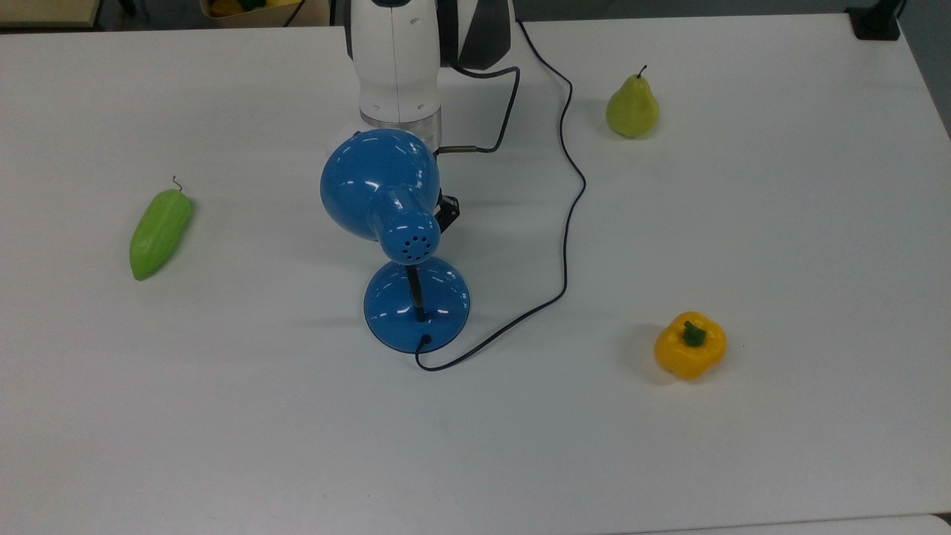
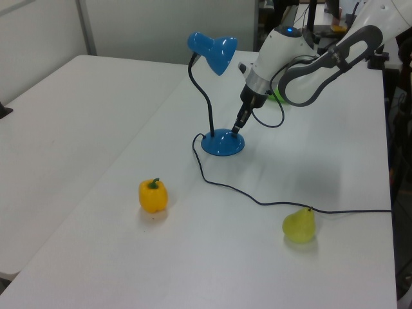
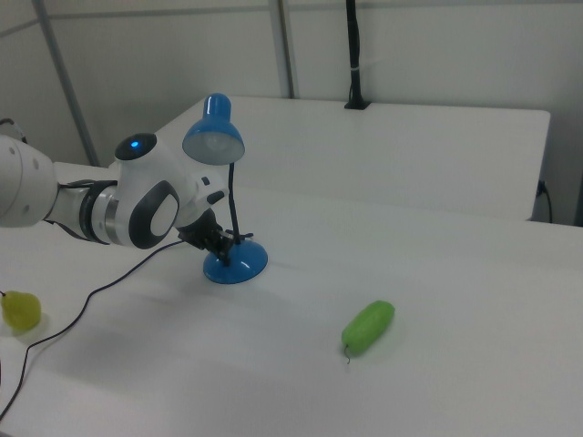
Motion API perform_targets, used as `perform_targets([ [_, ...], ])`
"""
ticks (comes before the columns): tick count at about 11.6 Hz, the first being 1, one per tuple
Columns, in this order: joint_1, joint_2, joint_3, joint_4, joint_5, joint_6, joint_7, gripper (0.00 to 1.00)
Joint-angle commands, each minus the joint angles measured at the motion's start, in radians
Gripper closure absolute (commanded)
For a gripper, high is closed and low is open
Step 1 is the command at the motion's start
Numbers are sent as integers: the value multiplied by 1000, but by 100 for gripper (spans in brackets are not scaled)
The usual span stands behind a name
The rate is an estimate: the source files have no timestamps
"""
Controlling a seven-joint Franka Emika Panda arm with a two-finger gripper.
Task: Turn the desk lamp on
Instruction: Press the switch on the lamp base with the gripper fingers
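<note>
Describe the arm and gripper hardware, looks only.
The arm has glossy white rounded shells with dark grey joint sections, a silver ring at the wrist and a lit blue dot on the top of one joint. A thin black cable loops off the wrist. The gripper is slim and black.

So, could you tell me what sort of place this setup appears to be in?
Probably a robotics lab: a white robot arm works at a large white table, where a blue desk lamp stands among toy-like produce, a pear and a yellow pepper.

Top view overhead, left and right views oblique from opposite sides, sharing lamp (image 1: 394,223)
</note>
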Motion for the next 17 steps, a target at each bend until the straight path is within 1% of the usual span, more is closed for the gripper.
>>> perform_targets([
  [1, -1, 11, -3, 1, -13, 25, -43, 100],
  [10, -1, 37, -3, 31, -24, 42, -44, 100],
  [14, -2, 49, -3, 32, -26, 67, -44, 100],
  [17, -4, 49, -3, 27, -39, 65, -43, 100],
])
